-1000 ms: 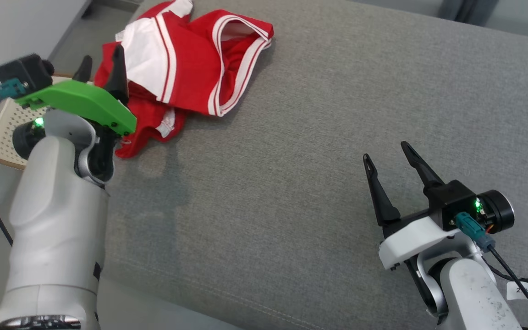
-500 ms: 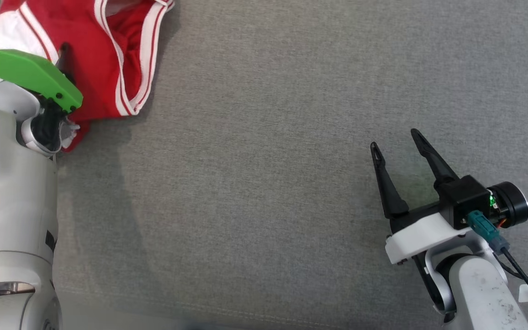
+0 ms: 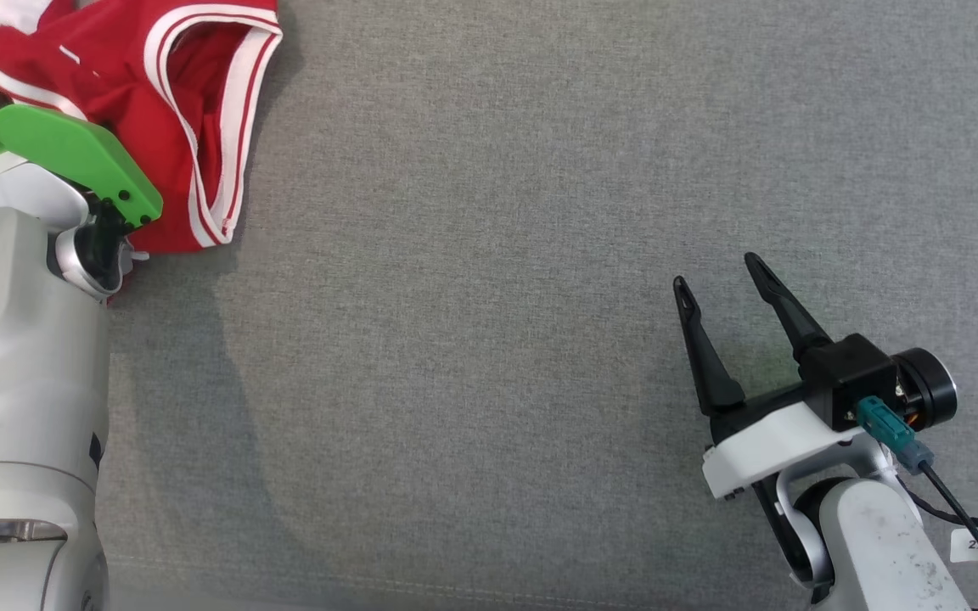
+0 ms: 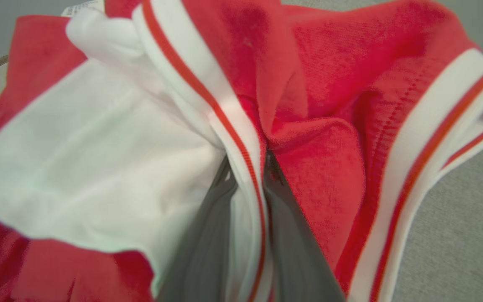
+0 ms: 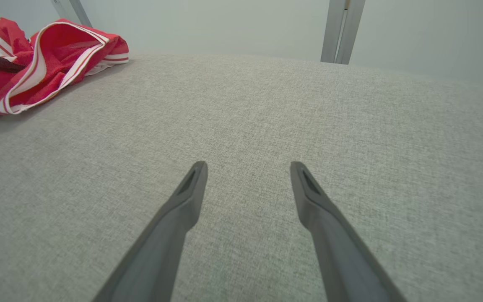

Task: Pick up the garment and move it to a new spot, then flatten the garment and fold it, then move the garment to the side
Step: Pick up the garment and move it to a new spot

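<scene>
Garment [image 4: 321, 180]: a fold of its white, red-striped trim is pinched between the nearly closed fingers [image 4: 208, 239] of the left gripper [image 4: 247, 163]. Right gripper [image 5: 247, 172] fingers stand wide apart, holding nothing, over grey upholstery [image 5: 350, 126]; the garment lies well apart, up-left of them. Cloth is red and crumpled, with a white panel left of the pinching fingers.

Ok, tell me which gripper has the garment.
The left gripper: its jaws pinch the garment at a striped edge. The right gripper is open above the grey surface.
</scene>
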`<state>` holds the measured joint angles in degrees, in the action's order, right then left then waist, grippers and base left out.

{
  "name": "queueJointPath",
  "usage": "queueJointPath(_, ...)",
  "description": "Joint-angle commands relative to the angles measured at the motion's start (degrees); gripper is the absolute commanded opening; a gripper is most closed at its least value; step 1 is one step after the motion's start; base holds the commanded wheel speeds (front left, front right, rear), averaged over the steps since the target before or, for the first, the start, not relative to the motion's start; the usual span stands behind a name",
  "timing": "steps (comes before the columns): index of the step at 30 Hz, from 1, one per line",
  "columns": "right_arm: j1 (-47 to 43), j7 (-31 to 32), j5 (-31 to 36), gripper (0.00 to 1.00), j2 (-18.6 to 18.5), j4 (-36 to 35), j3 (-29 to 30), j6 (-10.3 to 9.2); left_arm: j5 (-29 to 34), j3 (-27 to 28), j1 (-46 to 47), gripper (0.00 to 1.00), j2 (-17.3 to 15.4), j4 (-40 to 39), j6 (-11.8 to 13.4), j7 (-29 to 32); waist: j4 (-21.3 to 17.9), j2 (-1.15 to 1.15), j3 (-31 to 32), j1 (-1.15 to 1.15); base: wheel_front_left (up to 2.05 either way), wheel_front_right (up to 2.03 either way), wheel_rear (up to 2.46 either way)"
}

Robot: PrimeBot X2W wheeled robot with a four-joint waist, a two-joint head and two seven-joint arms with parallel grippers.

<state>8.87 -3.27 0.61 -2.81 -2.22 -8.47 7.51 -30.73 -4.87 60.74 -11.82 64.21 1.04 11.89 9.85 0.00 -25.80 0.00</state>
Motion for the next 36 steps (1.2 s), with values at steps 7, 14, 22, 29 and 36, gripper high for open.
queueJointPath(7,0.28,-2.20,-2.89,1.00,-0.14,3.34,-0.97,-0.04,1.97,-1.78,1.59,0.00,0.32,-2.09,-0.50,-6.34,1.25,0.00,7.43,0.00,0.00,0.00,0.00)
queueJointPath(14,-0.49,-4.93,-6.55,1.00,-0.14,7.41,-2.01,-0.04,4.43,-5.01,5.14,0.00,1.55,-6.21,-2.75,-9.61,-1.25,0.00,15.09,0.00,0.00,0.00,0.00)
queueJointPath(22,-1.57,-6.64,-8.81,1.00,-0.15,9.77,-1.55,-0.04,4.43,-8.76,6.96,0.00,5.85,-12.67,-5.73,-9.49,-8.37,0.00,20.07,0.00,0.00,0.00,0.00)
queueJointPath(29,-0.52,-7.16,-9.47,1.00,-0.15,9.88,-1.46,-0.04,1.73,-13.68,3.61,0.00,8.66,-19.55,-7.17,-8.00,-16.56,0.00,19.24,0.00,0.00,0.00,0.00)
queueJointPath(36,0.65,-8.02,-10.10,1.00,-0.11,10.16,-1.13,-0.04,-2.99,-23.85,-3.53,0.00,8.85,-25.45,-7.22,-4.28,-23.48,0.00,16.33,0.00,0.00,0.00,0.00)
